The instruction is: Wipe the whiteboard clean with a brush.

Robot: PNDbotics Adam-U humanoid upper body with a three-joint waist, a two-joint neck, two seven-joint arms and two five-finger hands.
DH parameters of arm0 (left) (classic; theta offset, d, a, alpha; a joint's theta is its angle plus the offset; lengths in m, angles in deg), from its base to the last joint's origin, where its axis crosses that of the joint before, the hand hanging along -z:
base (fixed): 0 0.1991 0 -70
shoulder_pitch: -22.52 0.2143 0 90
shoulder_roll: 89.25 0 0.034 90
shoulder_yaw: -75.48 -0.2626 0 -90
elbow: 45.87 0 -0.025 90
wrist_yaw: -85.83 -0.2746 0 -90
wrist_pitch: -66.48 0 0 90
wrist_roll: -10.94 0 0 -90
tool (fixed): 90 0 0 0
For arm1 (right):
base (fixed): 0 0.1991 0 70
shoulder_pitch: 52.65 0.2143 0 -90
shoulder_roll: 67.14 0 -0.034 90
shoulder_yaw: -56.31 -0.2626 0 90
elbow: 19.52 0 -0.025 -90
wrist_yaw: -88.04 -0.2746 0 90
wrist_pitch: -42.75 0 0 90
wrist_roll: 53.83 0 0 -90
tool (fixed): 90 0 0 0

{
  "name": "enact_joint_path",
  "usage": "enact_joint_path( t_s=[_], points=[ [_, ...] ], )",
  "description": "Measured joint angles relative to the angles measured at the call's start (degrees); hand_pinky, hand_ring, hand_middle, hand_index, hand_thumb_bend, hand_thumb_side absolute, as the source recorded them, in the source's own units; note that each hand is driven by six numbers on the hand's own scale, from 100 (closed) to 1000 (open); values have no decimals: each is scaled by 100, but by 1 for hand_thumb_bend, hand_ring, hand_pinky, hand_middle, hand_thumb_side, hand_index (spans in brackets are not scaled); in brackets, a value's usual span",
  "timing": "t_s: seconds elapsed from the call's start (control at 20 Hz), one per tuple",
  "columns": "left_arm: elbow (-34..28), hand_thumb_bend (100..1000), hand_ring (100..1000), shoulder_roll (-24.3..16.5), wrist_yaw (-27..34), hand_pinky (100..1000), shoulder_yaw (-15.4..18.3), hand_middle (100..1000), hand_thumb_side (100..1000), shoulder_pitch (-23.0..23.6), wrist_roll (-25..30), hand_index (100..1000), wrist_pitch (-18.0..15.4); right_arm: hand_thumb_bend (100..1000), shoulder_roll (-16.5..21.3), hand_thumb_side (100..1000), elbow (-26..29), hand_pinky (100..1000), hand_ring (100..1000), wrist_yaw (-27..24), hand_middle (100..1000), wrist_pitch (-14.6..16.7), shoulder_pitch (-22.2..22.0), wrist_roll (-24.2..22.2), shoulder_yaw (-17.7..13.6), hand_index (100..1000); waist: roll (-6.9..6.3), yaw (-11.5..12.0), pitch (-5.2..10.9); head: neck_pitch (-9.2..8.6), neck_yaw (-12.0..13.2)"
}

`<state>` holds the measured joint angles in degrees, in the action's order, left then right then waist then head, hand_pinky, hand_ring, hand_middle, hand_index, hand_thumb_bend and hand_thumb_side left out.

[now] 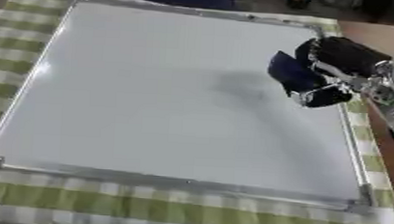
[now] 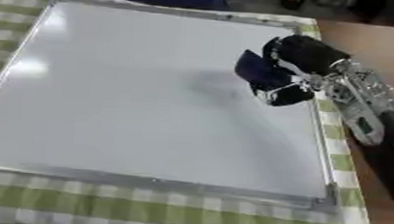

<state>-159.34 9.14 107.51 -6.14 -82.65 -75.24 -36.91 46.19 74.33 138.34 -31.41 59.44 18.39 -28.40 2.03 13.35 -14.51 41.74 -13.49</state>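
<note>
Whiteboard [image 1: 167, 93] lies flat on a green-and-white checked cloth [image 1: 186, 215] over the bench, metal frame all round, surface reading clean grey-white with only a soft shadow near its middle; no clear ink marks can be made out. Right hand [image 2: 298, 56] comes in from the right edge and sits over the board's upper right quarter, fingers curled round a dark blue brush [image 2: 257, 71] — a blocky eraser shape, its lower face toward the board. The brush is not touching the surface but riding a little above. Left hand not seen in either view. Risks from here, as judgement: the hand is near the right frame rail, so a stroke outward could catch the brush edge on the metal lip and twist it in the grasp. If the brush is tilted, only one edge would wipe, leaving streaks. The board rests on cloth with nothing holding it down — a hard sideways push could slide it or ruck the cloth beneath. Faint marks may also be missed against the glare.
</note>
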Motion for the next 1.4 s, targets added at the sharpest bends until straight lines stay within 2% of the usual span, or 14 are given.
enact_joint_path(
  t_s=[0.25,0.8,1.2,1.4],
  points=[
    [0,123,598,0,0,508,0,560,1000,-13,8,524,-4,100,39,433,-140,456,533,0,184,-17,37,9,5,143,-1,55,-45,-7,-28],
    [0,117,598,7,5,506,-8,560,1000,-121,75,522,-3,100,187,435,-856,458,539,2,179,104,568,18,123,149,-14,285,-233,-135,-209],
    [0,116,598,11,18,507,-37,560,1000,-207,119,521,-14,100,247,469,-1258,466,545,-10,193,445,798,-207,213,213,19,398,-337,-212,-284],
    [0,115,598,11,19,506,-37,560,1000,-230,134,521,-8,100,265,490,-1325,473,548,-232,201,671,859,-483,222,235,25,426,-356,-212,-296]
  ],
)
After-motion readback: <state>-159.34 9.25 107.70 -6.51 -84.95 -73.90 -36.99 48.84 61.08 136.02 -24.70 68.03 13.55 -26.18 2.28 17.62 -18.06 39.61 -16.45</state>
